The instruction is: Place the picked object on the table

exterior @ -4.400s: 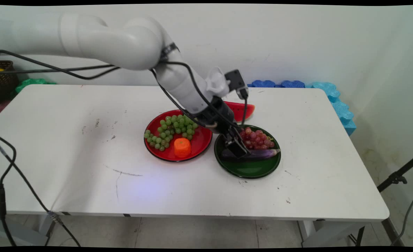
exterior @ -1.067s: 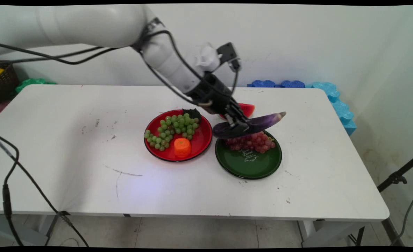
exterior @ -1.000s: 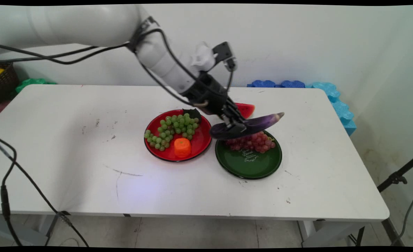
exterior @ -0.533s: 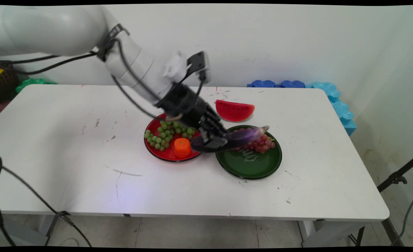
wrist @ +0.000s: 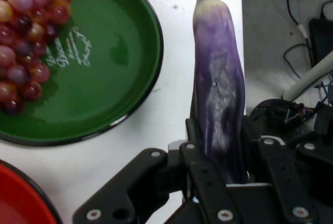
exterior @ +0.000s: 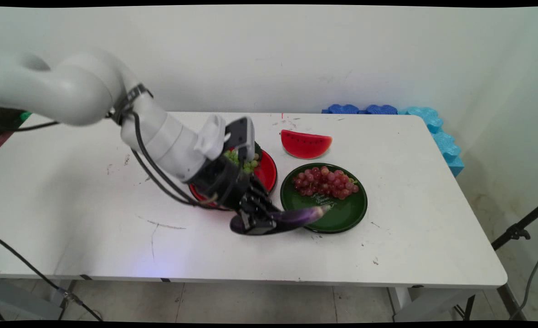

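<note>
Gripper: gripper [exterior: 256, 222] clamped on the eggplant's [exterior: 291, 217] thick end — hand view shows both fingers [wrist: 270, 172] pressed against its sides.
Eggplant: carried off the table, over bare tabletop near the table's [exterior: 432, 255] front edge, just in front of the red plate [exterior: 267, 171] and left-front of the green plate [exterior: 341, 218].
Axis: long axis runs out from the gripper toward the right, tip slightly raised — tip overlaps the green plate's near rim in the main view.
Around: red grapes [exterior: 325, 181] on the green plate; green grapes [exterior: 246, 161] on the red plate, mostly hidden by the arm; watermelon slice [exterior: 305, 144] behind.
</note>
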Controlling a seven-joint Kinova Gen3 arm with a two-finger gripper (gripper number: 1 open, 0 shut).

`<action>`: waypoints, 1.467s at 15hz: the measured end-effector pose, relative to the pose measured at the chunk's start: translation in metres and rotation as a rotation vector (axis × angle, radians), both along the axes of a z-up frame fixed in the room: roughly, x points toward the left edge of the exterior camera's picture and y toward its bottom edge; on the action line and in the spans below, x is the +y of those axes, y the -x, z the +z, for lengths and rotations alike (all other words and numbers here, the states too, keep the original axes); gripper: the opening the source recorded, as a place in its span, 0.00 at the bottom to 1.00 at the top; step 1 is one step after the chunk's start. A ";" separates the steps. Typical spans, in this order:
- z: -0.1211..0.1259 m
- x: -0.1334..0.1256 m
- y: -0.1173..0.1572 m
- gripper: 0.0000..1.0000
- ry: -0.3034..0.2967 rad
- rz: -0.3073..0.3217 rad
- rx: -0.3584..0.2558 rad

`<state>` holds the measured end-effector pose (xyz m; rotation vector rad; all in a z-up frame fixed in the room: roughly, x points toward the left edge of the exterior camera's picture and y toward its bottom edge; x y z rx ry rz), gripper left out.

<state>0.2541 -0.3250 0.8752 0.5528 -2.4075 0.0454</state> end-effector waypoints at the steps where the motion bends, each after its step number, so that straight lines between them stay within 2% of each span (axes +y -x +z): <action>1: -0.008 0.003 0.001 0.00 -0.002 0.002 -0.002; 5: -0.037 0.009 0.007 0.00 -0.010 0.019 -0.012; 10: -0.060 0.013 0.015 0.00 -0.022 0.044 -0.020; 20: -0.081 0.014 0.022 0.00 -0.025 0.062 -0.026; 21: -0.082 0.014 0.023 1.00 -0.024 0.062 -0.024; 22: -0.082 0.014 0.023 1.00 -0.023 0.063 -0.023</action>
